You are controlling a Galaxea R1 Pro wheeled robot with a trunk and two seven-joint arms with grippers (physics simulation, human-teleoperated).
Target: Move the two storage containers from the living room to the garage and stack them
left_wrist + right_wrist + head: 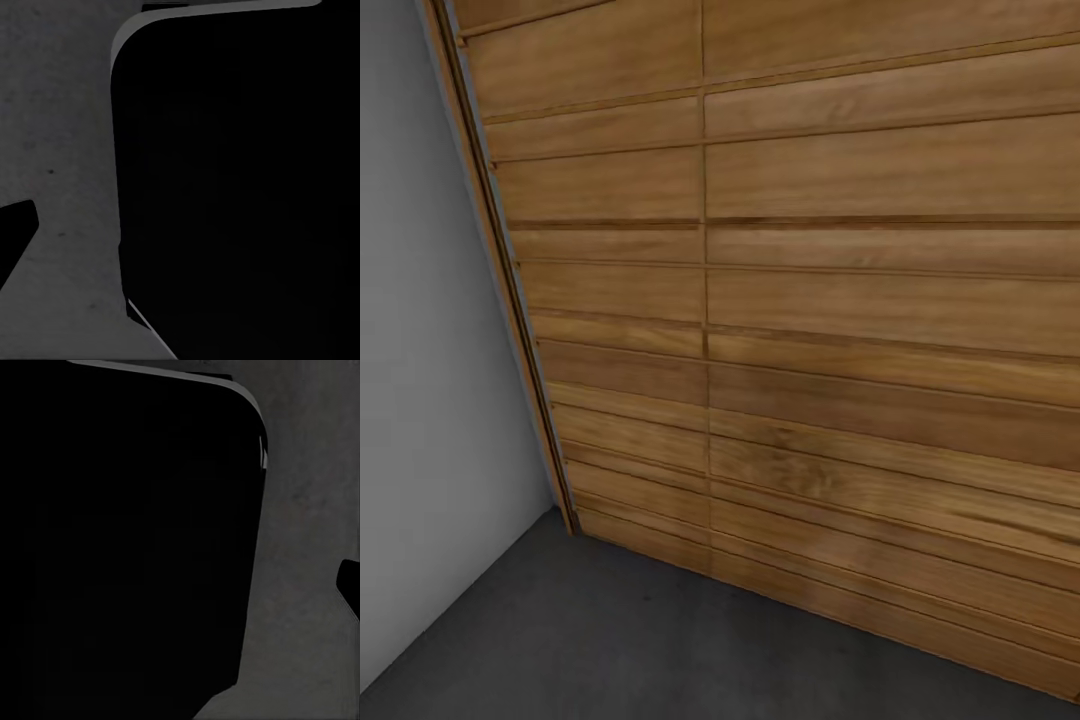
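Door: a wide wooden door (810, 300) of horizontal planks takes up most of the head view, with a vertical seam running down it.
Wall: a plain pale grey wall (420, 350) meets the door at its left edge, forming a corner.
Floor: the dark grey, rough concrete floor (610, 640) lies at the foot of the door and also shows in both wrist views (60, 150) (307, 510).
Black shape, left wrist view: a large black rounded body (240, 195) with a thin pale edge hangs above the floor; I cannot tell what it is.
Black shape, right wrist view: a similar black body (127, 540) above the floor.
Tools: whether either is spread or pressed together cannot be told.
Containers: their place cannot be told here.
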